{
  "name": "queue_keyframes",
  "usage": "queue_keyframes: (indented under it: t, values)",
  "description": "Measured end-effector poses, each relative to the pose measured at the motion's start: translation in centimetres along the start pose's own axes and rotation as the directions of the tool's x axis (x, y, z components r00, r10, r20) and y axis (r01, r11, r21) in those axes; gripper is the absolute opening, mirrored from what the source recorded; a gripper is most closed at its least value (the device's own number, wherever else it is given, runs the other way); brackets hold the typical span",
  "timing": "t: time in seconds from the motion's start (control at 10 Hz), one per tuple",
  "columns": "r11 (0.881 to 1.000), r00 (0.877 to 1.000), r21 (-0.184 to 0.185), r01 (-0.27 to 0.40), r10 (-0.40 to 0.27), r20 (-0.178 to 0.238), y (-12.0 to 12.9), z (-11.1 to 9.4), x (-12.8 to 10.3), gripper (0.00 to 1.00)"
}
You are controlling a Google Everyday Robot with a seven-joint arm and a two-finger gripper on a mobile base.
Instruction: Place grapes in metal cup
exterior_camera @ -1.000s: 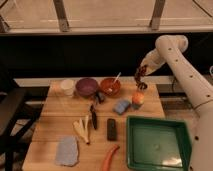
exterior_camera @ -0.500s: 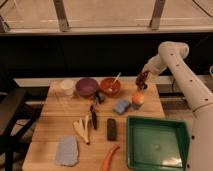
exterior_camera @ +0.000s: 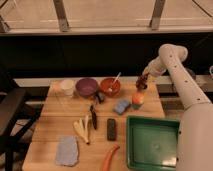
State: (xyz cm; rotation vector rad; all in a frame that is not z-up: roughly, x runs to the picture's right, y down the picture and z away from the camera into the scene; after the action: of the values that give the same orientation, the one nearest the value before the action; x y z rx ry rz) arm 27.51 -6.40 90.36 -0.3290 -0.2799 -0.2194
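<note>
My gripper hangs from the white arm over the table's back right part. It is letting go of the grapes, a small dark red cluster hanging at the fingertips. Just in front of them stands a small cup-like thing with a pale grey lower wall and an orange-red top. I cannot tell for sure that it is the metal cup. The grapes are just behind it, close to touching.
On the wooden table are a white cup, a purple bowl, an orange bowl with a spoon, a blue sponge, a green tray, a dark bar, a banana peel, a grey cloth and a carrot.
My gripper has come down with the grapes, from higher up to just behind the grey and orange cup-like thing. Nothing else on the table has moved.
</note>
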Motion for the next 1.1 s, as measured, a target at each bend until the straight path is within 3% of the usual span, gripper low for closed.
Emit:
queue_keyframes:
  t: [0.1,0.3,0.6,0.8,1.0,1.1]
  values:
    - [1.0,1.0,-0.016,0.001,-0.001,0.012,0.0,0.7,-0.3,0.65]
    - [0.999,1.0,-0.046,0.002,-0.001,0.027,0.5,2.2,-0.5,0.79]
    - [0.997,0.999,-0.08,0.015,-0.012,0.037,1.3,2.6,-1.1,0.8]
    - [0.996,0.999,-0.091,0.018,-0.015,0.033,2.7,1.7,-1.1,0.8]
    - [0.997,0.999,-0.07,0.025,-0.023,0.027,3.0,0.0,-1.2,0.8]
    - [0.998,0.999,-0.048,0.038,-0.037,0.02,2.8,-1.8,-1.4,0.8]
